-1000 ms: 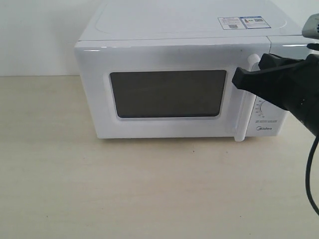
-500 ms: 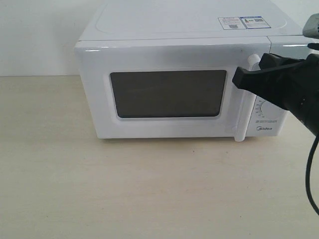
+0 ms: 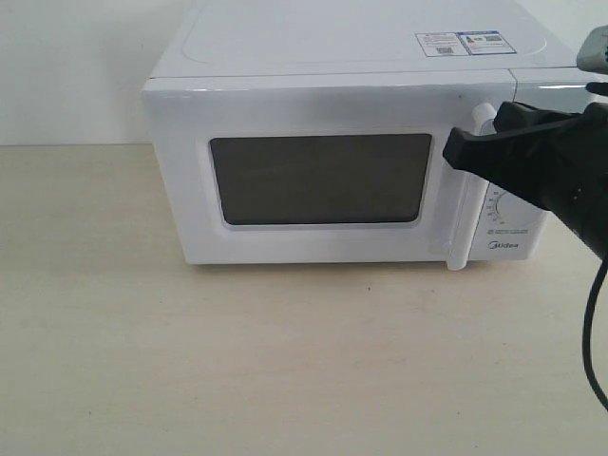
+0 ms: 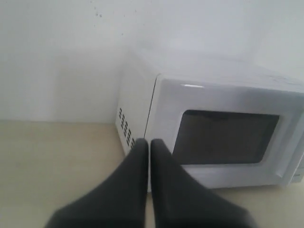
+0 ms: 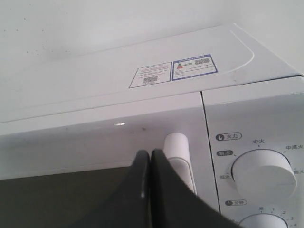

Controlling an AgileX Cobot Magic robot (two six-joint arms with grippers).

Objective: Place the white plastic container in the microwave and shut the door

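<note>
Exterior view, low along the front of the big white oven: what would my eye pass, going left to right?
Dark rectangular window in the white door → vertical white bar handle → white control panel with the Midea logo → thin black cable. The black right gripper overlaps handle and panel, so it is left out.

White microwave [image 3: 342, 142] on table, door [image 3: 313, 176] shut.

Microwave [image 3: 285, 104] interior was hidden behind the door's [image 3: 190, 171] dark window [image 3: 321, 179]; right gripper [image 3: 452, 150], its arm cropped at frame edge, covered the upper handle [image 3: 459, 237] and much of the control panel [image 3: 513, 239]; sticker [image 3: 465, 43] print was illegible; lower dial [image 5: 263, 222] was cropped.
</note>
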